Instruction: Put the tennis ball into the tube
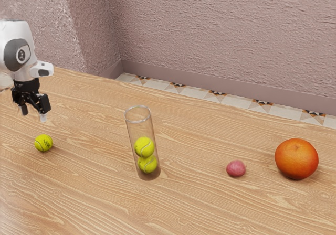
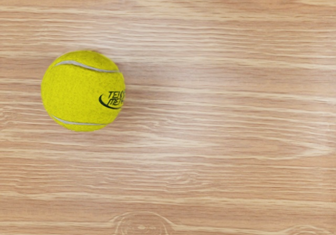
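Two tennis balls [image 1: 146,155] already sit stacked in the clear tube [image 1: 134,132], which stands upright on the worktop [image 1: 194,206] with its open mouth up; the loose tennis ball [image 1: 43,142] rests on the wood well apart, at nine o'clock from the tube as the exterior view shows it, and this seems to be the one meant to go in. The gripper [image 1: 34,115] hangs above that ball, a little short of twelve o'clock from it in the same view, with its fingers apart and nothing between them; the wrist view also has the ball lying on the bare wood, seams and dark print plain to see. As for progress, the job looks to be at its approach stage; grasping, lifting, carrying towards three o'clock, lining up over the rim and letting go are all left to do. The upper part of the tube looks roomy enough for one more ball, though a careless descent could knock it over; the small pink lump [image 1: 236,168] and the orange fruit [image 1: 296,159], both around three o'clock from the tube, probably need no handling.
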{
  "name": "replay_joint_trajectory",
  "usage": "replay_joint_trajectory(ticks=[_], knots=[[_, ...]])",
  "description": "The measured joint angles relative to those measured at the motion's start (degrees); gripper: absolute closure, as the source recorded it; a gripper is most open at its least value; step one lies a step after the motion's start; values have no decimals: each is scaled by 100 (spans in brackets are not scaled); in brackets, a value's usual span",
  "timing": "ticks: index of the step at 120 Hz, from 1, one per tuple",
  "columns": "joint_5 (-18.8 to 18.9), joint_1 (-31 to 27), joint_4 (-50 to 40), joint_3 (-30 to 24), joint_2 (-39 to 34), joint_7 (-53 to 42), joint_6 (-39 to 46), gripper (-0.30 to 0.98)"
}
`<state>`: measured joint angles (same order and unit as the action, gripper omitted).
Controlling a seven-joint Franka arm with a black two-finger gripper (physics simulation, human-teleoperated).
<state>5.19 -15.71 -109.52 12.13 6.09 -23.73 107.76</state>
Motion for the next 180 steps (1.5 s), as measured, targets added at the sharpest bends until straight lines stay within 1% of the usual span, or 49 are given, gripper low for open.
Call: replay_joint_trajectory(ticks=[6,11,40,56,64,79,94,106,114,137,152,158,171,180], knots=[[0,327,-11,-1,164,-62,182,0],[0,392,-30,-2,240,-116,327,0],[2,144,-46,0,456,-454,874,0],[-25,-178,-64,0,786,-697,1193,0],[-40,-289,-279,-3,867,-809,1481,0],[-136,-411,-417,-8,1082,-990,1962,0],[-227,-523,-431,-11,1267,-1139,2273,0],[-378,-552,-423,-19,1413,-1268,2475,0],[-583,-600,-415,-18,1550,-1390,2632,0],[-1017,-691,-353,-44,1816,-1759,3005,0],[-1178,-704,-314,-52,1899,-1982,3162,0],[-1213,-705,-312,-52,1905,-2060,3202,6],[-1304,-706,-313,-58,1904,-2204,3264,27],[-1308,-706,-314,-107,1900,-2269,3299,33]])
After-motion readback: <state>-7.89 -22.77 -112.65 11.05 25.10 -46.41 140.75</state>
